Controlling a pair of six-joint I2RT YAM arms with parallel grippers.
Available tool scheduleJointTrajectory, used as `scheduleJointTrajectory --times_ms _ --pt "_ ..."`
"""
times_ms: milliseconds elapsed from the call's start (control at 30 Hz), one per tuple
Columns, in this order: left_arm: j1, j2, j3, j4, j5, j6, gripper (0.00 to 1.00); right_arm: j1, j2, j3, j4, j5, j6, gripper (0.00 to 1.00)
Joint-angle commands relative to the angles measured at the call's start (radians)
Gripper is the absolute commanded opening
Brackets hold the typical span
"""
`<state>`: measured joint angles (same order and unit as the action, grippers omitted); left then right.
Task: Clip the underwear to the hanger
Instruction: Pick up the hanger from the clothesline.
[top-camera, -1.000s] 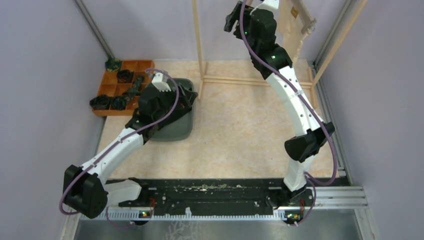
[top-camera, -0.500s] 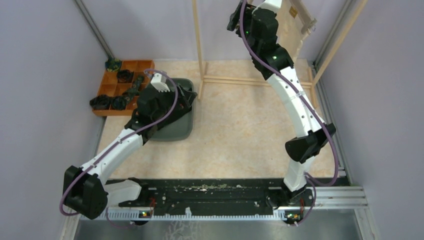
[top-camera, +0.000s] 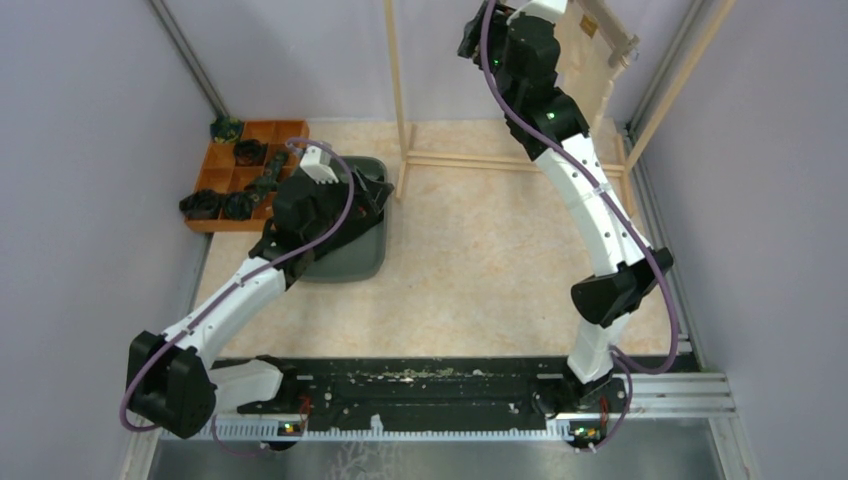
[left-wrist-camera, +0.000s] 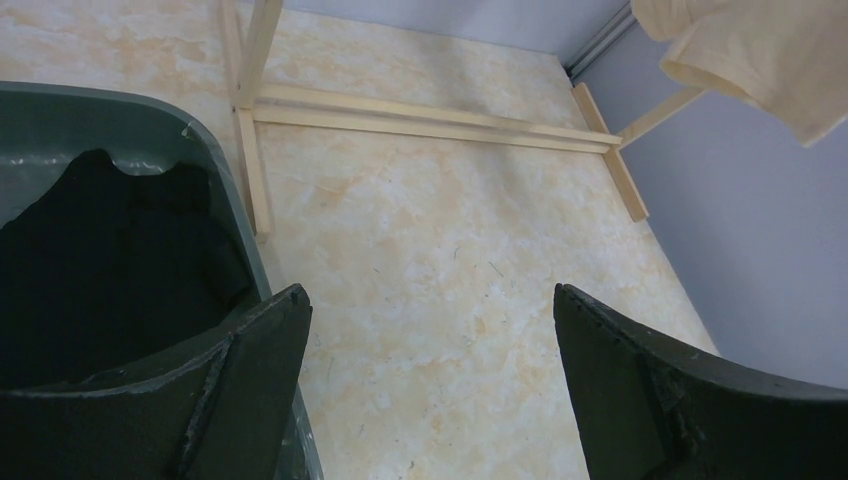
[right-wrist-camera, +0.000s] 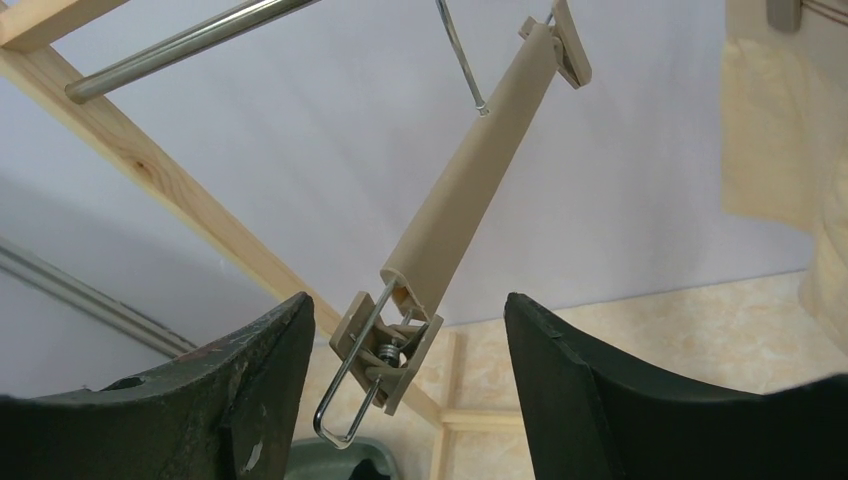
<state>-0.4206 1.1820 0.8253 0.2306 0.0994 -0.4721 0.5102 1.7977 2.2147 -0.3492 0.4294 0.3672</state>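
A beige hanger (right-wrist-camera: 470, 180) hangs slanted from a steel rod (right-wrist-camera: 190, 40) by its wire hook. Its lower clip (right-wrist-camera: 390, 345) sits between the fingers of my right gripper (right-wrist-camera: 407, 300), which is open; neither finger touches the clip. The cream underwear (right-wrist-camera: 790, 130) hangs to the right, and in the top view the cream underwear (top-camera: 590, 60) is behind the raised right arm. The black underwear (left-wrist-camera: 100, 260) lies crumpled in a grey bin (left-wrist-camera: 215, 150). My left gripper (left-wrist-camera: 430, 295) hovers open over the bin's right rim and holds nothing.
A wooden rack (top-camera: 400, 100) stands at the back, its base rails (left-wrist-camera: 420, 125) on the marbled tabletop. An orange tray (top-camera: 215, 225) of dark cloth items sits at the far left beside the grey bin (top-camera: 350, 255). Lilac walls close in both sides.
The right wrist has crept slightly up and to the right near the rack's top. The left arm has stayed put over the bin.
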Motion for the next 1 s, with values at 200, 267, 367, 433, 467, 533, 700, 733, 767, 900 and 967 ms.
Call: scheduleJointTrajectory --times_ms 200,267,367,433,467,533,700,733,767,900,967 --pt "0.014 0.021 -0.005 0.05 0.026 -0.007 0.95 0.013 -0.047 0.037 0.056 0.038 -0.023 0.61" --pt "0.017 0.025 -0.006 0.054 0.026 -0.007 0.95 0.013 -0.049 0.034 0.061 0.044 -0.028 0.56" --pt "0.019 0.029 -0.011 0.061 0.032 -0.01 0.95 0.013 -0.056 0.023 0.067 0.053 -0.031 0.46" --pt "0.02 0.032 -0.012 0.067 0.035 -0.015 0.95 0.013 -0.069 0.004 0.078 0.058 -0.034 0.36" --pt "0.021 0.034 -0.011 0.068 0.037 -0.015 0.95 0.013 -0.076 -0.008 0.086 0.062 -0.036 0.32" --pt "0.022 0.035 -0.012 0.07 0.037 -0.016 0.95 0.013 -0.094 -0.035 0.105 0.071 -0.042 0.23" --pt "0.024 0.037 -0.012 0.078 0.041 -0.021 0.95 0.013 -0.125 -0.063 0.122 0.099 -0.072 0.07" --pt "0.025 0.037 -0.011 0.078 0.041 -0.025 0.95 0.013 -0.129 -0.063 0.124 0.103 -0.081 0.06" --pt "0.024 0.038 -0.012 0.08 0.043 -0.026 0.95 0.013 -0.132 -0.063 0.125 0.106 -0.089 0.05" --pt "0.026 0.038 -0.013 0.087 0.042 -0.03 0.95 0.013 -0.136 -0.06 0.133 0.113 -0.124 0.02" --pt "0.026 0.038 -0.012 0.087 0.042 -0.03 0.95 0.011 -0.136 -0.052 0.133 0.114 -0.136 0.0"
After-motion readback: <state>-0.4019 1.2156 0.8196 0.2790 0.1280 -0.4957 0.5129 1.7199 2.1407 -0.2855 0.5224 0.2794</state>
